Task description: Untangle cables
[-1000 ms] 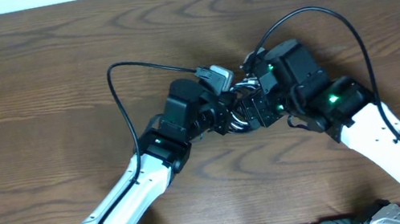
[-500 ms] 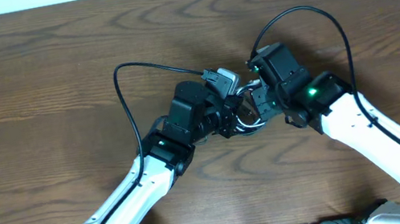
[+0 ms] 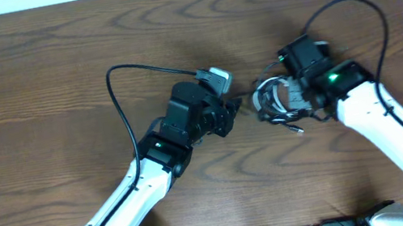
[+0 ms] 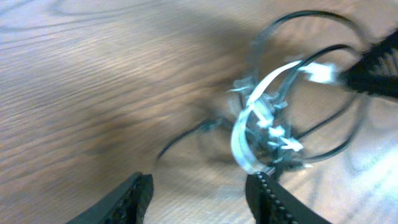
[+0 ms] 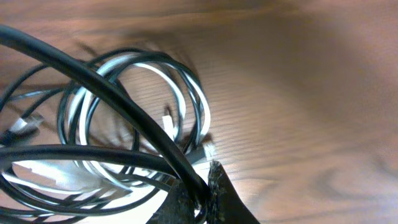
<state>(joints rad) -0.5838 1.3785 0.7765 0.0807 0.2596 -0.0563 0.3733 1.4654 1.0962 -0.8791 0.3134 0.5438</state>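
The cables point(image 3: 269, 101) were bunched right of centre in the overhead view. The right gripper point(image 5: 200, 194) had its fingers pressed together on one black strand at the bundle's right edge. The left gripper point(image 4: 199, 183), spread and empty, sat just left of the bundle, facing its loose loops across a small gap.

Wood-grain table point(image 3: 31, 76) — tangled black and white cables point(image 3: 269, 101) near its middle

Left arm point(image 3: 129, 197), right arm point(image 3: 384, 127): white shells, black joints, green lights, thick black cable loop point(image 3: 113, 103); left gripper point(image 4: 199, 188) fingers black, ridged.
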